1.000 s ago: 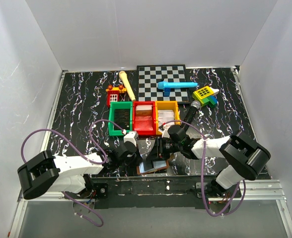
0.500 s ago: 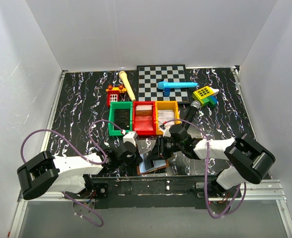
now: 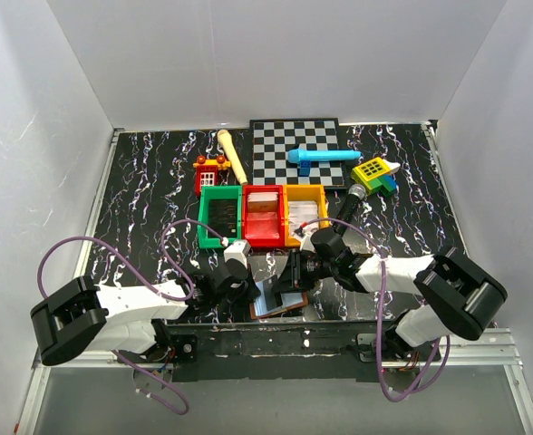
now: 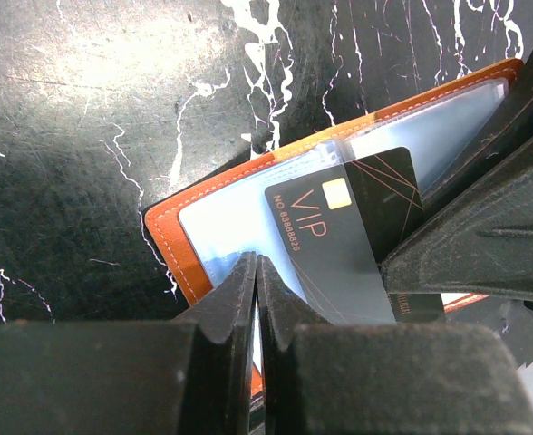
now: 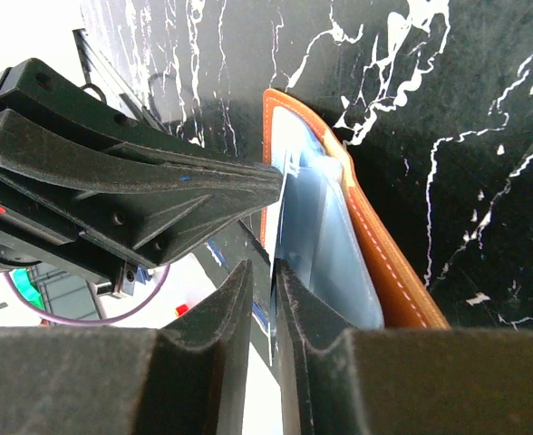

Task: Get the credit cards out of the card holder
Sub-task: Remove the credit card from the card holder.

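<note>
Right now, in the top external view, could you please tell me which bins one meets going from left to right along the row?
green bin → red bin → orange bin

What the right claw (image 5: 274, 270) pinches shows only edge-on between its fingertips, too thin to identify. Beneath the left claw (image 4: 256, 267) part of the left edge of the card holder (image 4: 221, 217) is lost, and just right of that claw a finger (image 4: 484, 227) of the right claw covers the lower corner of the black VIP card (image 4: 339, 227). From above, the holder lies open between both claws, its panels easy to make out
</note>
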### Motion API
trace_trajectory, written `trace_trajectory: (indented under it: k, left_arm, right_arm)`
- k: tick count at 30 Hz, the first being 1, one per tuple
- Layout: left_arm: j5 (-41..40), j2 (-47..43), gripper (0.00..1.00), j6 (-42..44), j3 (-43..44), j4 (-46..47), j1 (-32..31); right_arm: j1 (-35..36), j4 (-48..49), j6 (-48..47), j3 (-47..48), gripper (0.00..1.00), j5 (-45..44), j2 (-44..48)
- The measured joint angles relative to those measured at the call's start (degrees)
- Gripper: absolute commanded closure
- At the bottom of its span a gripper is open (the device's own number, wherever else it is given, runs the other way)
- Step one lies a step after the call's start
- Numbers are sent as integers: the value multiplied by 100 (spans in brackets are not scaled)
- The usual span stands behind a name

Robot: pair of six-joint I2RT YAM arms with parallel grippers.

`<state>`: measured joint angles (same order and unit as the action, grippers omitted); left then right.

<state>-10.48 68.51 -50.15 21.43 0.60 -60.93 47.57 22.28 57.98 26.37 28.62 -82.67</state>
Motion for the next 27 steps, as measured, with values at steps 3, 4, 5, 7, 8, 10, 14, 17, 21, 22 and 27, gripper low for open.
trace_trajectory:
  k: [3, 4, 5, 7, 8, 10, 14, 17, 21, 22, 27]
  left_arm:
    - [-2, -13, 100, -2, -9, -9, 0]
    - [-4, -17, 100, -2, -15, -9, 0]
    - [-7, -26, 100, 0, -20, -15, 0]
    - [-9, -46, 100, -2, -35, -17, 0]
    - [-9, -48, 100, -4, -37, -17, 0]
    - [-9, -48, 100, -4, -39, -17, 0]
    - [-9, -48, 100, -4, -39, -17, 0]
    - [-7, -48, 100, -7, -39, -20, 0]
    - [-7, -66, 100, -26, -50, -24, 0]
    - [-9, -72, 100, -28, -55, -26, 0]
    - [-7, -105, 100, -66, -94, -15, 0]
  right_arm:
    - [-22, -129, -33, 0, 78, -22, 61]
    - [-28, -170, -44, 0, 77, -26, 85]
    - [-33, -212, -59, 0, 75, -37, 111]
    - [-37, -304, -98, 0, 73, -50, 192]
    - [-37, -321, -101, 0, 73, -57, 221]
    - [-37, -382, -129, 0, 74, -81, 286]
    - [-37, -501, -142, 0, 78, -127, 332]
    - [-37, -579, -151, 0, 83, -146, 337]
    - [-37, -629, -181, 0, 93, -155, 363]
    - [-37, -643, -195, 2, 95, -160, 367]
    - [-37, -903, -282, 15, 99, -221, 444]
